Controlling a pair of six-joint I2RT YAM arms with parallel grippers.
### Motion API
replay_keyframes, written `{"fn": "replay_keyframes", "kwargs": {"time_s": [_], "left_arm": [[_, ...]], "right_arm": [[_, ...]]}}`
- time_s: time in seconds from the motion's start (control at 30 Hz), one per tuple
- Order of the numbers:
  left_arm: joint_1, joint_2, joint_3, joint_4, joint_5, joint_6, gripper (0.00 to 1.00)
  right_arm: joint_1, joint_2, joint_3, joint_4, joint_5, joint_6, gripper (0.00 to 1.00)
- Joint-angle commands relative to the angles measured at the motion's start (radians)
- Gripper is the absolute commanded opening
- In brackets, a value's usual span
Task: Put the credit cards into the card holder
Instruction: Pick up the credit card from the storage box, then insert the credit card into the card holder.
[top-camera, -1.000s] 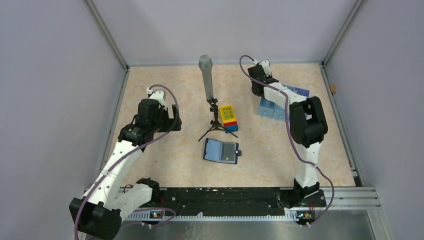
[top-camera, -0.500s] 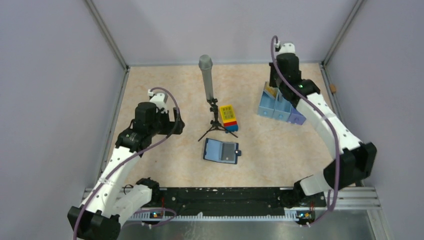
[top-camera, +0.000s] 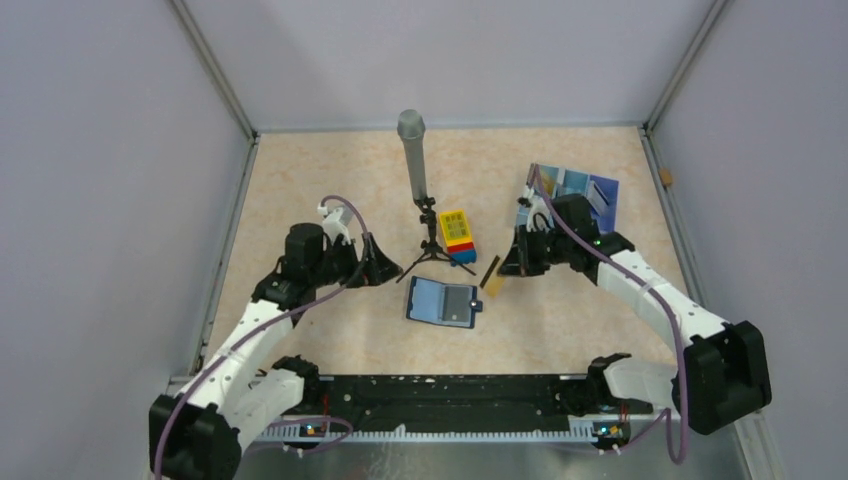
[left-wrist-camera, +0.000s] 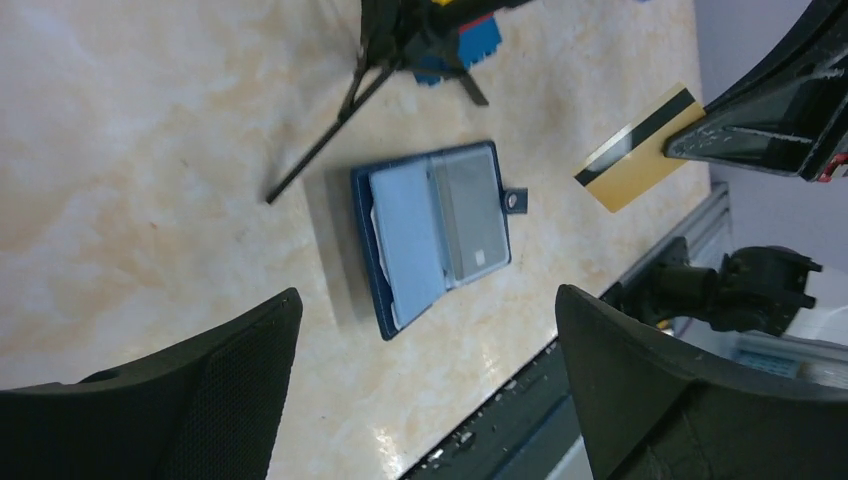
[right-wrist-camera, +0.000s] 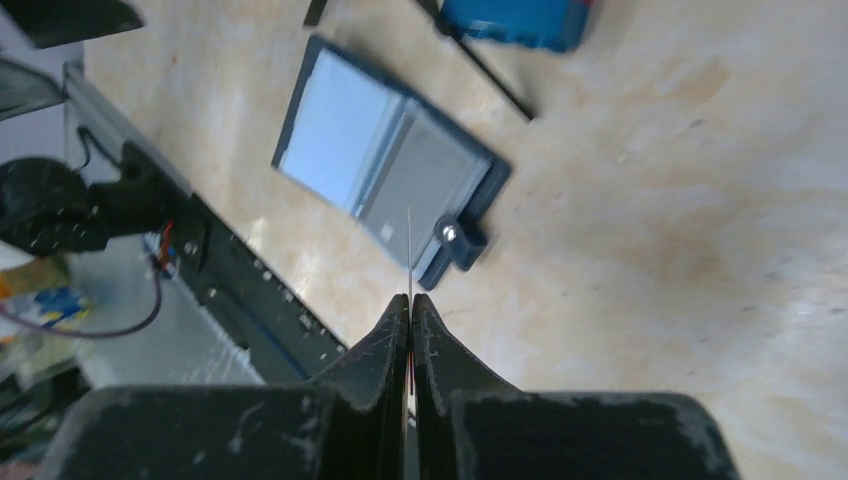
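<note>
Thin gold card (left-wrist-camera: 634, 155) pinched by right end effector (right-wrist-camera: 411, 300).

Soft, even overhead light keeps everything bright and low in contrast. The card holder (left-wrist-camera: 435, 235) casts a faint shadow to its left. The right wrist view is smeared, the table (right-wrist-camera: 650, 200) hazy, but the fingers (right-wrist-camera: 380, 350) of the right gripper (right-wrist-camera: 411, 305) are sharp.

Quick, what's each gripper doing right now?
Left gripper: open, holding nothing.
Right gripper: closed on a gold card.
</note>
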Motion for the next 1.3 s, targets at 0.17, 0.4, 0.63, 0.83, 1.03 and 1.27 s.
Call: {"fn": "replay_keyframes", "kwargs": {"time_s": [0.17, 0.4, 0.63, 0.83, 1.03, 1.27], "left_arm": [[-0.013, 0.183, -0.196, 0.357, 0.193, -0.215, 0.87], [-0.031, 0.303, -0.181, 0.372, 0.199, -0.161, 0.72], [-0.072, 0.369, -0.155, 0.348, 0.141, -0.106, 0.69], [-0.100, 0.428, -0.139, 0.362, 0.133, -0.104, 0.62], [-0.112, 0.474, -0.125, 0.362, 0.113, -0.095, 0.53], [-0.119, 0.512, -0.123, 0.369, 0.109, -0.086, 0.43]], "right_arm": [[0.094, 0.093, -0.183, 0.480, -0.304, 0.244, 0.00], [0.131, 0.244, -0.198, 0.616, -0.268, 0.277, 0.00], [0.133, 0.325, -0.196, 0.650, -0.258, 0.272, 0.00], [0.133, 0.369, -0.195, 0.660, -0.249, 0.265, 0.00], [0.134, 0.404, -0.201, 0.687, -0.262, 0.269, 0.00], [0.133, 0.429, -0.207, 0.723, -0.279, 0.288, 0.00]]}}
